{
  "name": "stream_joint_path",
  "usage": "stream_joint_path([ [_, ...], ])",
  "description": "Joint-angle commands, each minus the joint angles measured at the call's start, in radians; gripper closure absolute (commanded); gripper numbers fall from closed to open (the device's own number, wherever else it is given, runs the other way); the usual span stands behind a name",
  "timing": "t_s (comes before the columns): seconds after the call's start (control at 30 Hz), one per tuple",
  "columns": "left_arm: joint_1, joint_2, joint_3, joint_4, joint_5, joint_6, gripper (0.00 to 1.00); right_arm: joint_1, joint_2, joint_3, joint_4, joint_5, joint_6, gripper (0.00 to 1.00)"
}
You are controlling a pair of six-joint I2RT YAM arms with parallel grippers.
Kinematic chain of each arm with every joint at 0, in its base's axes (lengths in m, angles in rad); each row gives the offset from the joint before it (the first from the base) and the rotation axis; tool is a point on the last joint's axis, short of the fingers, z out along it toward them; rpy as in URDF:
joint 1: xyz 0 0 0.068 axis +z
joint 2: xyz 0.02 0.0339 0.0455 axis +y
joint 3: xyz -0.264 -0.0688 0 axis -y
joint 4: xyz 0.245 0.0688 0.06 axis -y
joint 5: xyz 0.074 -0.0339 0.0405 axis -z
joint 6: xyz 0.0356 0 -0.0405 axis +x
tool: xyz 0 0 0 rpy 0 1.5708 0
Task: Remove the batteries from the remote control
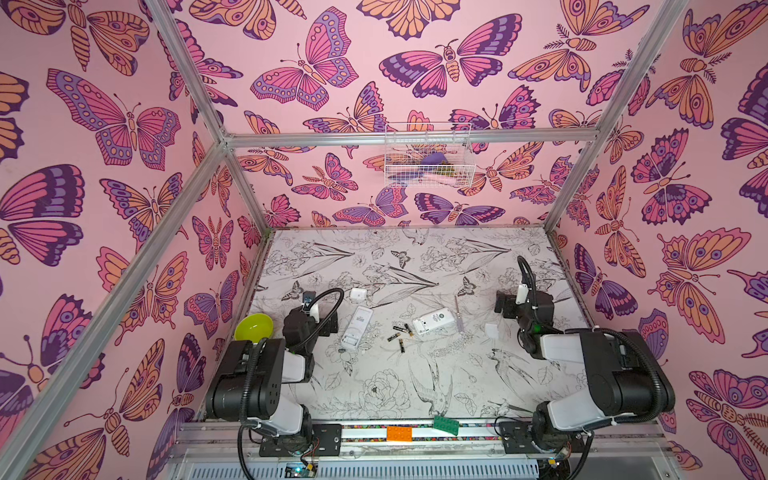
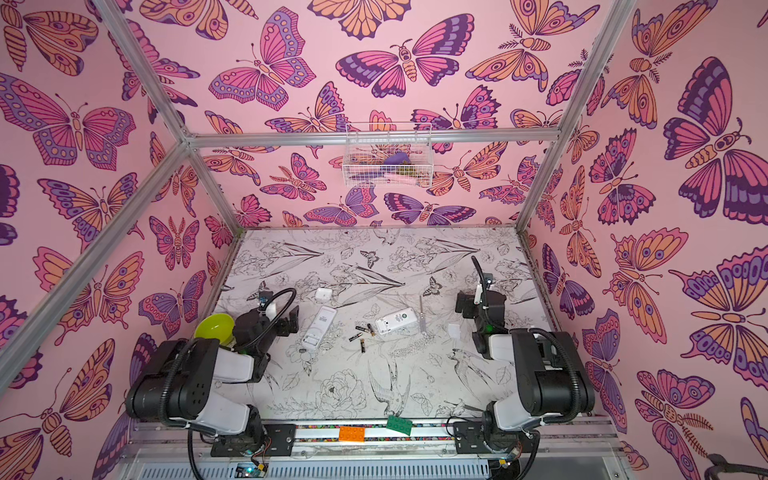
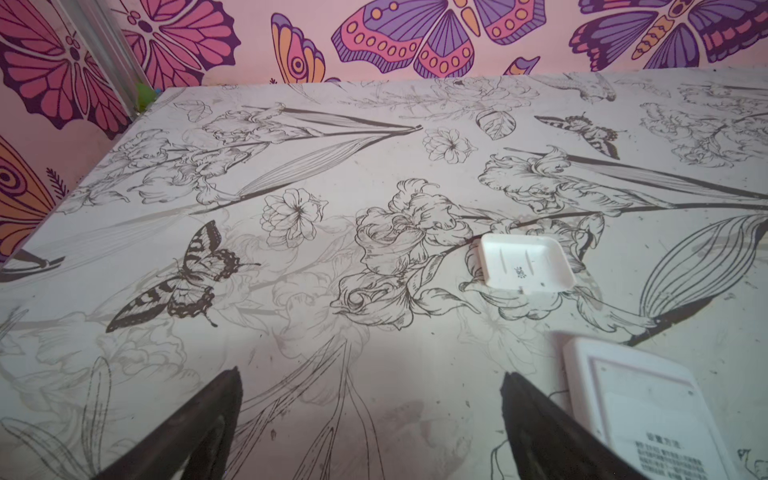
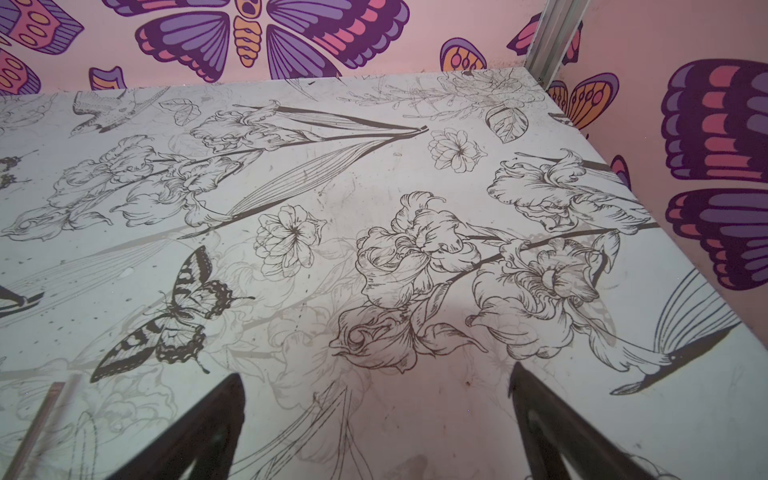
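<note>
Both top views: four batteries [image 1: 394, 337] lie loose on the table [image 1: 457, 266], at 3 o'clock of the left-side remote [image 1: 356, 327] and 9 o'clock of the right-side remote [image 1: 432, 322].
Left wrist: left gripper [image 3: 370, 380] jaws apart, empty.
Right wrist: right gripper [image 4: 374, 380] jaws apart, empty.

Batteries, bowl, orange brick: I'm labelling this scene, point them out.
batteries [image 1: 402, 345]: in a top view, body of the nearest one.
bowl [image 1: 254, 326]: in a top view, its inner wall.
orange brick [image 1: 399, 433]: in a top view, its studded top.

L arm [image 1: 245, 374] & R arm [image 1: 615, 374] blk, white covers, ribbed blk cables [image 1: 248, 382].
</note>
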State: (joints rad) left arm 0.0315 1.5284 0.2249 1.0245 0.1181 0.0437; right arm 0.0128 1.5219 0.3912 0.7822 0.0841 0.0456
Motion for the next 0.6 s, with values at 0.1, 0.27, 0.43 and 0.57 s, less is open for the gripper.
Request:
stream_joint_path([
  [0.1,-0.008,0.013,0.142,-0.126,-0.12,-0.039,0.01,-0.004,-0.016,0.015,0.018,-0.01,0.005,0.01],
  [0.27,-0.012,0.009,0.153,-0.15,-0.112,-0.03,0.01,-0.003,-0.016,0.015,0.019,-0.011,0.005,0.01],
  [0.43,-0.013,0.008,0.158,-0.165,-0.112,-0.033,0.01,-0.005,-0.016,0.015,0.018,-0.01,0.005,0.01],
  [0.57,-0.013,0.009,0.153,-0.153,-0.11,-0.03,0.01,-0.002,-0.016,0.015,0.019,-0.01,0.005,0.01],
])
